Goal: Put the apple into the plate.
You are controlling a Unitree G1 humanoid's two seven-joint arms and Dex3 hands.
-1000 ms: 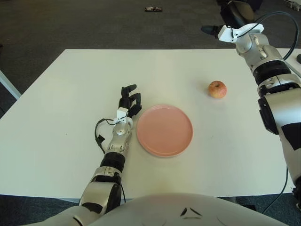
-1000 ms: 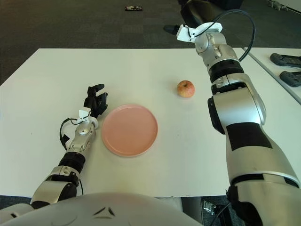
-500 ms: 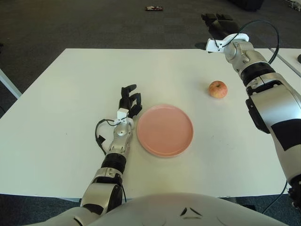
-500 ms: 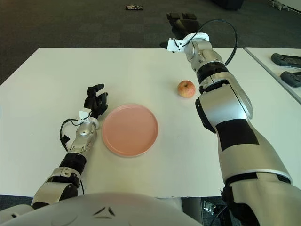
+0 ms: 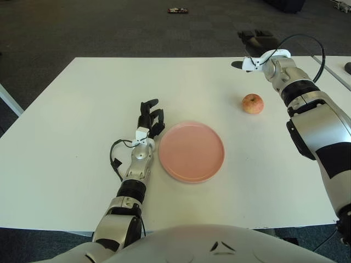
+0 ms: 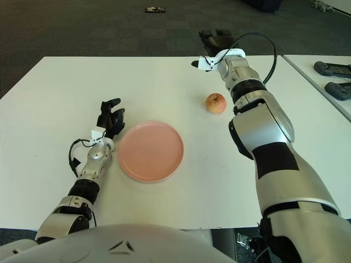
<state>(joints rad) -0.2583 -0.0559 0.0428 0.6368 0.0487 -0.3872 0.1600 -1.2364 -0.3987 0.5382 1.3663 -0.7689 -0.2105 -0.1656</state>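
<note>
Two hands in view, only the right hand (image 6: 215, 38) at work: it sits at the upper right of the frame past the bench's far edge, above and beyond the apple, holding nothing; fingers dark and bunched, cannot tell if spread or curled. Apple (image 5: 253, 103) sits on the bench (image 5: 66, 137) right of centre, well apart from the pink plate (image 5: 192, 152) at mid-frame. Apple looks firm, round, smooth-skinned, light; likely to roll if nudged, so wrap fingers around its widest part from above. Left hand (image 5: 150, 116) shows just left of the plate, fingers loosely open, empty. Versus 1.0 s ago, right wrist has swung lower and left, closer to the apple; apple, plate and left hand unchanged.
</note>
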